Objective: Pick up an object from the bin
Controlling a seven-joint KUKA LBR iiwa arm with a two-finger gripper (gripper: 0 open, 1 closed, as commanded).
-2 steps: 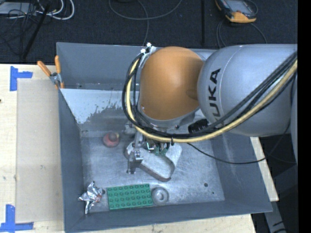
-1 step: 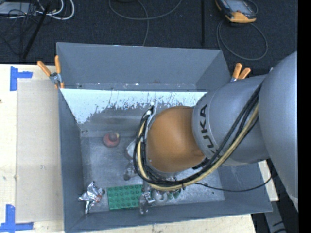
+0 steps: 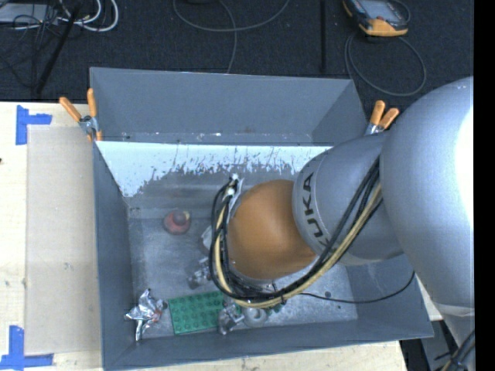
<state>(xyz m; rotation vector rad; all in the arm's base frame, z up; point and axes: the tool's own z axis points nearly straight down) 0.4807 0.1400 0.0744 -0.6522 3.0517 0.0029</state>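
Observation:
A green studded flat plate lies near the bin's front wall, left of centre. Just past its right end, a bit of my gripper shows as a small metal part under the arm's orange cover. A crumpled silver foil piece rests in the front left corner, beside the plate. A small red round thing sits further back on the left. A few small grey bits lie by the cover's left edge, too hidden to identify.
The arm reaches in from the right and covers the bin's middle and right side. Its orange cover and looped cables hang over the floor there. Bare floor shows between the red thing and the green plate.

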